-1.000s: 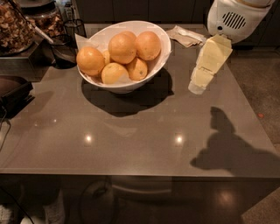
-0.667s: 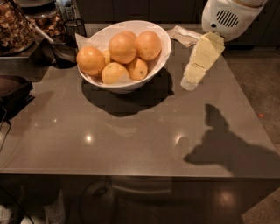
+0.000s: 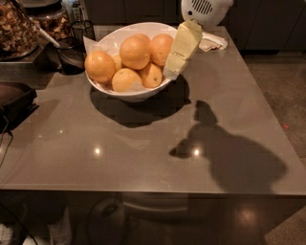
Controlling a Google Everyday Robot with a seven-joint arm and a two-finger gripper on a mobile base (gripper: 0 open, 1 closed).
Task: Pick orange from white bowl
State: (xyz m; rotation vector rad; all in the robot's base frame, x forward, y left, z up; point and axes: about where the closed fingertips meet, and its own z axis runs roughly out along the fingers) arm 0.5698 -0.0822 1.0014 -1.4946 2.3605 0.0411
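- we see the white bowl (image 3: 128,95) at the far side of the grey table (image 3: 143,158), left of centre, heaped with oranges (image 3: 135,51).
- the gripper (image 3: 171,72), cream-coloured under a white wrist housing (image 3: 205,9), hangs tilted at the bowl's right rim, its tip just beside the rightmost orange (image 3: 161,48).
- the claw is released, and no fruit shows in its grasp.
- the arm's dark shadow (image 3: 229,153) falls on the table's near right part.
- crumpled paper (image 3: 213,42) lies behind the gripper; a black bag (image 3: 14,103) sits at the left edge.
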